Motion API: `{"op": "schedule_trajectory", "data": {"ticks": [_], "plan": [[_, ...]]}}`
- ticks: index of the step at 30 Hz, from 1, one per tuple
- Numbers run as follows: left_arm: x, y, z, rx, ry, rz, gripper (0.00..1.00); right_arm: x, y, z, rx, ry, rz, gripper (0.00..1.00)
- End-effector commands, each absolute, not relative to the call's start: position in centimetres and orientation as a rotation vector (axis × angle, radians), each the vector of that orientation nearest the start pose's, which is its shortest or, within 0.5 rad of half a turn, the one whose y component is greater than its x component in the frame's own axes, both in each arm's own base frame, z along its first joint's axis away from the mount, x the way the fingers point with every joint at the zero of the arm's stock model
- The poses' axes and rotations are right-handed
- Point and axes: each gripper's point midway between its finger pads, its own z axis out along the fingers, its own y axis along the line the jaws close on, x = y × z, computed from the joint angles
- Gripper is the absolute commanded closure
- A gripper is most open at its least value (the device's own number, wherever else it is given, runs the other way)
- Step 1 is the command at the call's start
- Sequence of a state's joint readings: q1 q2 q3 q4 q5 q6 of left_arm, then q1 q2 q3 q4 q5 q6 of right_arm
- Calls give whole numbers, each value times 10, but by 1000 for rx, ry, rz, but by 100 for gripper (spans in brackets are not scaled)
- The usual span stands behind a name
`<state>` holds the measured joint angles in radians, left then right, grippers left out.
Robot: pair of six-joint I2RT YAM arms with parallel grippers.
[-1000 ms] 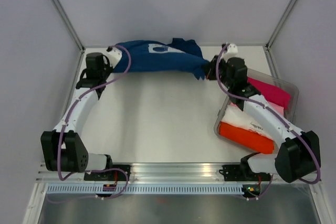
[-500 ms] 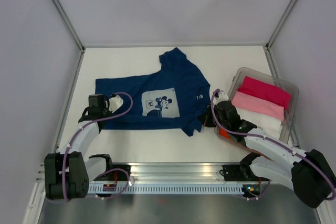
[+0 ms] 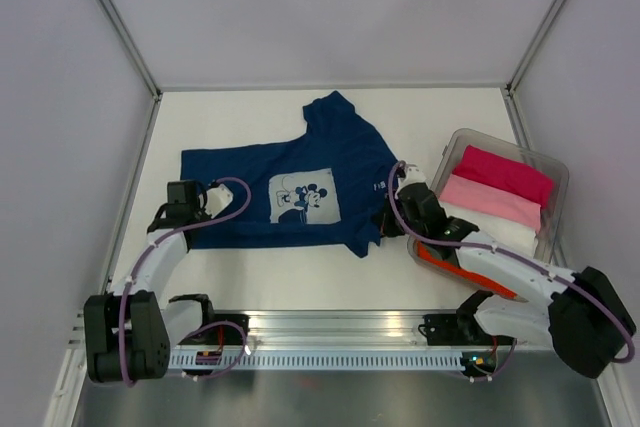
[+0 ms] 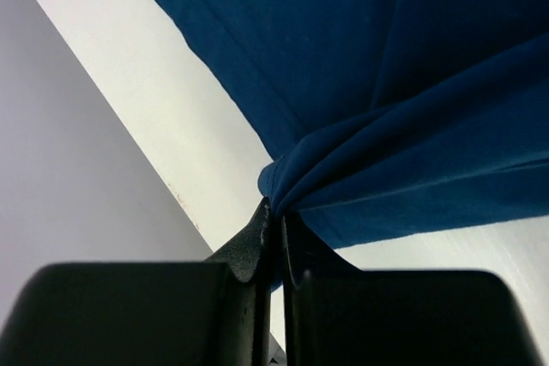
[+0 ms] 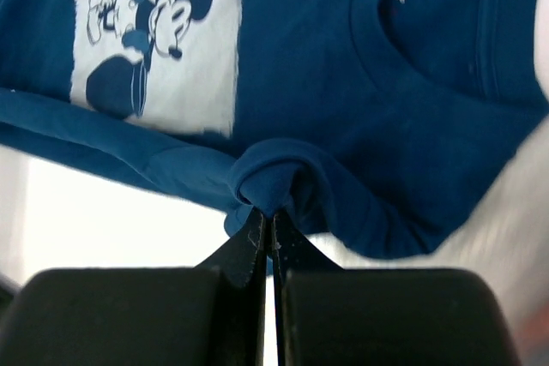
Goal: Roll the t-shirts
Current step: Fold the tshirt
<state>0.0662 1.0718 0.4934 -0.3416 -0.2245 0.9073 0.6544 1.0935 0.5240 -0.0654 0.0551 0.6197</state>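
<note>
Clear plastic bin (image 3: 520, 150) sits at the table's right side, holding folded t-shirts side by side: a magenta one (image 3: 505, 172) farthest back, a pale pink one (image 3: 490, 199) next, a white one (image 3: 520, 234) after it, and an orange-red one (image 3: 432, 253) nearest. The right arm lies across the bin's near corner and hides most of the orange-red shirt.

Spread flat on the table's middle, left of the bin, is the dark navy-blue cotton t-shirt (image 3: 330, 147) with its pale square cartoon-mouse print (image 3: 305, 197) facing up. One sleeve points toward the back wall.

The left gripper (image 4: 273, 216) is low over the table at the shirt's left edge. Its jaws are pressed together on a bunched fold of navy cloth, which fans out ahead of the fingers. That arm reaches forward from its base, bending slightly inward.

The right gripper (image 5: 268, 225) is at the shirt's right side, by the near sleeve. Its jaws are likewise closed tight on a small gathered pinch of navy fabric, with the print and neckline just beyond. That arm stretches low and leftward from its base.

A plain white tabletop (image 3: 300, 277) lies beneath. Pale grey wall panels (image 3: 330, 7) enclose it, joined by slanting aluminium posts (image 3: 115, 22), and a metal rail (image 3: 340, 332) runs along the near edge.
</note>
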Motion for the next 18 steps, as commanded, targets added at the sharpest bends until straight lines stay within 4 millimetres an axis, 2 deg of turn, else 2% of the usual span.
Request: {"op": "schedule_trajectory", "data": {"ticks": [1, 2, 4, 5, 6, 8, 12, 18], "plan": [[278, 87, 78, 872, 2365, 653, 95, 286, 225, 122, -54, 2168, 609, 100], [280, 88, 74, 869, 2382, 650, 95, 291, 226, 111, -69, 2200, 579, 100], [287, 90, 77, 850, 2384, 658, 95, 304, 229, 115, -61, 2184, 571, 100], [290, 91, 74, 846, 2392, 659, 95, 307, 230, 106, -62, 2207, 565, 100], [293, 92, 76, 832, 2392, 661, 95, 313, 233, 109, -53, 2197, 582, 100], [297, 94, 75, 819, 2401, 659, 95, 322, 227, 102, -21, 2212, 576, 100], [303, 96, 69, 805, 2429, 657, 95, 339, 222, 104, 12, 2193, 584, 100], [309, 100, 64, 804, 2454, 668, 95, 360, 214, 92, 26, 2213, 559, 100]]}}
